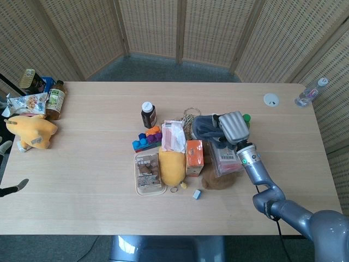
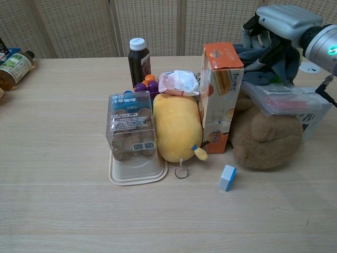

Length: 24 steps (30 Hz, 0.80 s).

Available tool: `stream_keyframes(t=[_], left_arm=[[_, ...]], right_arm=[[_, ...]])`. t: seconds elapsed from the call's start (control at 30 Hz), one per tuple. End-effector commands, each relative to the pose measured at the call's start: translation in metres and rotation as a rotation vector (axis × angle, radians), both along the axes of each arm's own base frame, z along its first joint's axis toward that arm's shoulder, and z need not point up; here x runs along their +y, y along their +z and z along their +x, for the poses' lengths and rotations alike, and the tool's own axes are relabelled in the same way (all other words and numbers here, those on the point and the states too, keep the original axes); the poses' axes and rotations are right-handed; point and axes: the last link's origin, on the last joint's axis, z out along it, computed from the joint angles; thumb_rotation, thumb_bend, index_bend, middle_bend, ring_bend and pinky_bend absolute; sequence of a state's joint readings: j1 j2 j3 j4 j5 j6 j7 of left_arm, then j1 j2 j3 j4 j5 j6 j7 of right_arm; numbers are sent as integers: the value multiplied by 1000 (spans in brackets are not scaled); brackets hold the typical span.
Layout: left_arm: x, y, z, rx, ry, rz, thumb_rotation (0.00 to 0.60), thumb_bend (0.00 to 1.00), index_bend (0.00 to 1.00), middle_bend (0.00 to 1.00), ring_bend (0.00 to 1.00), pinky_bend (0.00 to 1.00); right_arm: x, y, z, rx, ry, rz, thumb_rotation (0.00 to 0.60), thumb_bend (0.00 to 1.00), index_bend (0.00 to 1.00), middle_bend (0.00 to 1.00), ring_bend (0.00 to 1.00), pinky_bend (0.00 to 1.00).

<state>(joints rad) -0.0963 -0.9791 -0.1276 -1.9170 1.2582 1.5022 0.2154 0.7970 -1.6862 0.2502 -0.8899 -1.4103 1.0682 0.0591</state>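
Nearest the front edge: one small blue-and-white eraser block (image 2: 227,177), lying alone on the table (image 1: 82,207), with one metal key ring (image 2: 181,172) just beside it.

Behind those, in a row: one clear box of coffee pods standing on its beige lid, one yellow plush keychain toy (image 2: 178,126), one orange snack carton (image 2: 221,95) upright, one brown plush (image 2: 266,138) slumped on the right. On top of the brown plush, one clear packet with pink contents (image 2: 281,98).

Further back: one white-and-pink wrapped packet (image 1: 173,136), one cluster of coloured toy blocks (image 1: 147,138), one dark bottle with a white cap (image 1: 148,114), one coil of twine (image 1: 190,115).

Right hand (image 1: 233,126) over the far right of the pile, fingers curled down onto one grey-blue cloth (image 1: 205,127), gripping its folds as seen from the chest view. Cloth bunched behind the orange carton, touching the clear packet.

Left hand: two fingertips at the left edge of the head view (image 1: 13,188), spread wide apart, open and empty.

Far left corner: one yellow plush animal (image 1: 31,131), one tea bottle (image 1: 55,100), one snack bag (image 1: 26,102), one tin (image 1: 30,80). Far right: one white disc (image 1: 271,99), one water bottle (image 1: 311,93).
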Motion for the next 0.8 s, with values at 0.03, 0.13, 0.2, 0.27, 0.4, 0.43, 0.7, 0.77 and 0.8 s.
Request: stream_keyframes(t=[0.03, 0.13, 0.2, 0.27, 0.4, 0.43, 0.7, 0.77, 0.8], left_arm=[[0, 0, 0, -1, -1, 0, 600, 0, 145, 0, 0, 0], [0, 0, 0, -2, -1, 0, 600, 0, 145, 0, 0, 0], [0, -1, 0, -3, -1, -4, 600, 0, 145, 0, 0, 0], [0, -2, 1, -6, -4, -7, 600, 0, 145, 0, 0, 0], [-1, -1, 3, -11, -11, -6, 600, 0, 145, 0, 0, 0], [-1, -1, 3, -13, -11, -5, 600, 0, 145, 0, 0, 0], [-2, -2, 4, -22, -16, -12, 600, 0, 145, 0, 0, 0], [-2, -2, 5, -24, -16, -14, 600, 0, 145, 0, 0, 0], [-2, -2, 5, -25, -17, -15, 600, 0, 145, 0, 0, 0]], right_arm=[[1, 4, 0, 8, 9, -9, 600, 0, 608, 765, 740, 734], [2, 12, 5, 3, 27, -26, 600, 0, 613, 770, 748, 740], [3, 19, 11, 6, 48, -43, 600, 0, 613, 771, 748, 740], [4, 26, 18, 10, 70, -62, 600, 0, 614, 770, 748, 741], [8, 42, 33, 12, 102, -95, 600, 0, 615, 770, 748, 742], [9, 45, 37, 13, 107, -101, 600, 0, 616, 771, 748, 741], [18, 80, 76, 25, 168, -167, 600, 0, 620, 770, 748, 741], [19, 89, 88, 28, 184, -185, 600, 0, 620, 770, 749, 741], [20, 93, 93, 29, 191, -193, 600, 0, 620, 770, 748, 741]])
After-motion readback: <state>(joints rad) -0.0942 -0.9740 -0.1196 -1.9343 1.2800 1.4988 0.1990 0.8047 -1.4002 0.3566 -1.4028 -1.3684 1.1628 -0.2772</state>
